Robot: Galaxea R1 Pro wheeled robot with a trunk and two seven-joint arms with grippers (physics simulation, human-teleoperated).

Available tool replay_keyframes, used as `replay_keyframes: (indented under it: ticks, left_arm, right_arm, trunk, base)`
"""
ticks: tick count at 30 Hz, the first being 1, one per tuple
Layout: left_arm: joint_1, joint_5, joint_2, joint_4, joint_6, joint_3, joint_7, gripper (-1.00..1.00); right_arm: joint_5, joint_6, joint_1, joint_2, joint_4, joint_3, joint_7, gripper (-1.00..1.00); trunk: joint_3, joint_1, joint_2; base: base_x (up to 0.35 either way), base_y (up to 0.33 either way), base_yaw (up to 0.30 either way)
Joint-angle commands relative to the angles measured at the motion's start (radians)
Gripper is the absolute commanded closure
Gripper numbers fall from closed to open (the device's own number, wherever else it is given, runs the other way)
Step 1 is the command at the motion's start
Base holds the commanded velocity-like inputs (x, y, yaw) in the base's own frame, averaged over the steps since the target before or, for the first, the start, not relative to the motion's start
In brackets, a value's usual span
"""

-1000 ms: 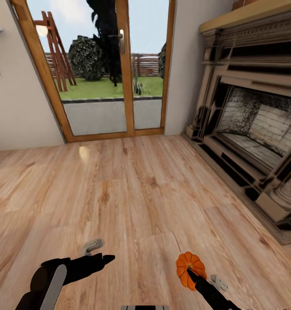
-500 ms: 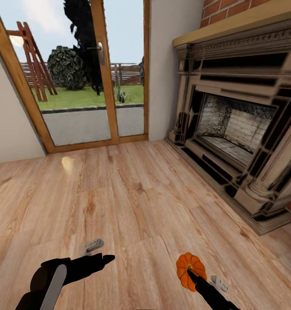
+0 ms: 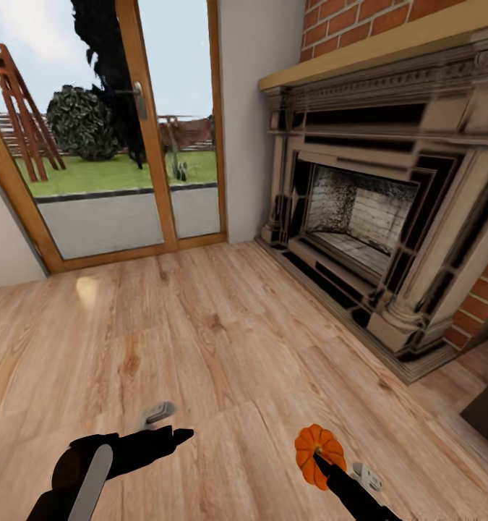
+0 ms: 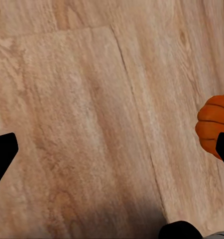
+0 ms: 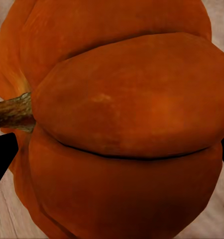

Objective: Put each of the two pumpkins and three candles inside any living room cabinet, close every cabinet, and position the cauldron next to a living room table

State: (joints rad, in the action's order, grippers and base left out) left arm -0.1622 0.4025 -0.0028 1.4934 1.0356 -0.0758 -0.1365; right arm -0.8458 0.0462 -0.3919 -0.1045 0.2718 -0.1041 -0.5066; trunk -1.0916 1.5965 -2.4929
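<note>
1. Pumpkin (image 3: 319, 452) sits at lower right of the head view, pinched by the right gripper (image 3: 322, 457) above the wood floor (image 3: 222, 340).
2. Its stem (image 5: 11, 113) points sideways toward the frame's left edge in the right wrist view.
3. Left gripper (image 3: 173, 436), lower left, holds nothing; fingers look spread.
4. Fireplace (image 3: 359, 224) upper right, glass door (image 3: 106, 137) upper left.

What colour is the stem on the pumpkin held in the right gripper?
Brownish tan, against the bright orange pumpkin; the stem shows best in the right wrist view.
</note>
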Motion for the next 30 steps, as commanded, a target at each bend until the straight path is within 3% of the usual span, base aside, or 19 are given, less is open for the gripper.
replay_keyframes:
  ticks: [1, 30]
  left_arm:
    - [0.0, -0.007, 0.0, 0.001, 0.004, -0.002, -0.009, -1.0]
    - [0.0, -0.008, 0.0, 0.001, 0.004, -0.001, -0.009, -1.0]
  right_arm:
    - [-0.009, 0.004, -0.001, 0.0, -0.002, -0.008, -0.003, 1.0]
    - [-0.007, 0.004, -0.001, 0.003, -0.002, -0.008, -0.003, 1.0]
  trunk:
    - [0.001, -0.004, 0.007]
    - [0.059, -0.115, 0.21]
  base:
    - [0.0, 0.0, -0.21]
    - [0.0, 0.0, -0.209]
